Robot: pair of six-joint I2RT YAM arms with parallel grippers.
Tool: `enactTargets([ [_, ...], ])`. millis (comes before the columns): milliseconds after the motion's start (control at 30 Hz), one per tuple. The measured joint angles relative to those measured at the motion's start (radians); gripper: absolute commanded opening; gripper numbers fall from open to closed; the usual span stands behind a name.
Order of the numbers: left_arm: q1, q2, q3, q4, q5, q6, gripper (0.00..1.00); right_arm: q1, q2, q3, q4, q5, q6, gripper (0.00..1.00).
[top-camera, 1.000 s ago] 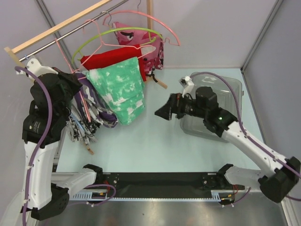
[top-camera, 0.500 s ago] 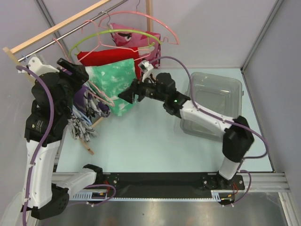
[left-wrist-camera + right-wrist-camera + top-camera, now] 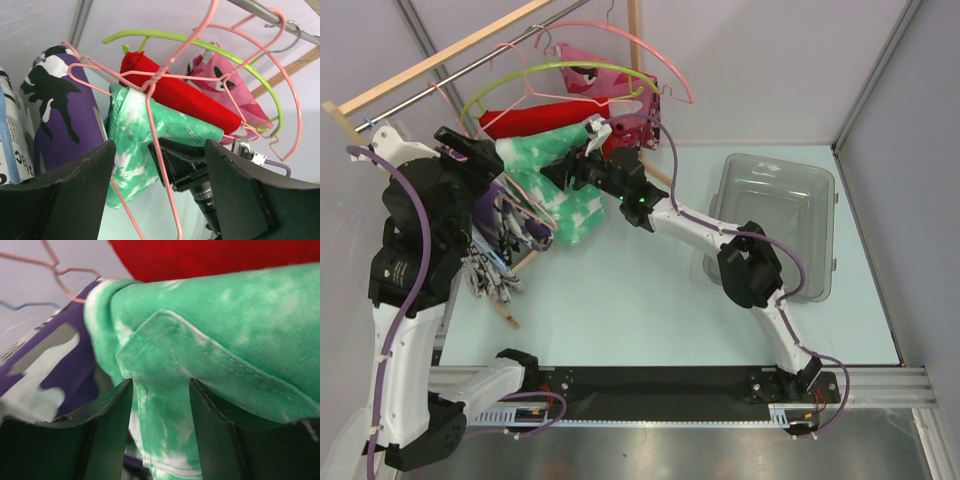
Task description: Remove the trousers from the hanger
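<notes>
At the right side of the desk [image 3: 650, 300] stands a clear bin [image 3: 800, 200]; through its floor only the pale desk shows. Toward the far left corner the trousers [image 3: 60, 120] hang in folds, just right of the left hand [image 3: 157, 200]. This hand is wide open and holds nothing. The wire of the hanger [image 3: 155, 135] runs down between its fingers, apart from both.

The right hand [image 3: 160, 385] is about half open, with a fold of the green-white garment [image 3: 225, 330] between its fingers [image 3: 107, 435]; if they pinch it I cannot tell. The trousers show just left of it, partly behind this garment. Where the hanger carries the trousers is hidden.

Farther back, a red garment [image 3: 535, 120] and a lime-green hanger [image 3: 560, 67] hang at the rail [image 3: 470, 68].
</notes>
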State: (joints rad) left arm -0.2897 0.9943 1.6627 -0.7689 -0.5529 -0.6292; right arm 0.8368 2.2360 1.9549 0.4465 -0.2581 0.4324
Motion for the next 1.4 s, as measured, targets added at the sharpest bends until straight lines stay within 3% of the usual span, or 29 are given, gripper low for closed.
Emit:
enactTargets([
  [233,0.000,-0.010,0.000,0.000,-0.080,-0.024,0.79,0.000,0.138,0.185,-0.011,0.198,-0.022,0.56],
  [367,0.000,-0.040,0.000,0.007,-0.114,-0.024,0.86,-0.036,0.177,0.233,-0.028,0.246,-0.023,0.57],
  [467,0.000,-0.048,-0.001,0.015,-0.119,-0.024,0.92,-0.074,0.194,0.253,-0.033,0.241,-0.018,0.60],
  [700,0.000,0.042,0.017,-0.001,-0.059,-0.048,0.93,-0.121,0.192,0.261,-0.074,0.163,-0.011,0.69],
  [867,0.018,0.131,0.032,-0.027,0.032,-0.114,0.93,-0.101,0.093,0.162,-0.165,0.124,-0.016,0.72],
  [1000,0.056,0.176,0.058,-0.069,0.089,-0.213,0.87,-0.081,-0.030,0.042,-0.228,0.114,-0.018,0.73],
  [1100,0.081,0.184,0.059,-0.085,0.105,-0.278,0.73,-0.068,-0.127,-0.031,-0.274,0.106,-0.017,0.73],
  [1200,0.091,0.175,0.041,-0.077,0.105,-0.324,0.53,-0.066,-0.201,-0.070,-0.322,0.103,-0.019,0.75],
  [1233,0.094,0.167,0.026,-0.073,0.104,-0.335,0.41,-0.065,-0.229,-0.089,-0.334,0.103,-0.019,0.75],
  [1400,0.104,0.119,-0.045,-0.047,0.103,-0.359,0.37,-0.059,-0.380,-0.215,-0.384,0.098,-0.026,0.76],
])
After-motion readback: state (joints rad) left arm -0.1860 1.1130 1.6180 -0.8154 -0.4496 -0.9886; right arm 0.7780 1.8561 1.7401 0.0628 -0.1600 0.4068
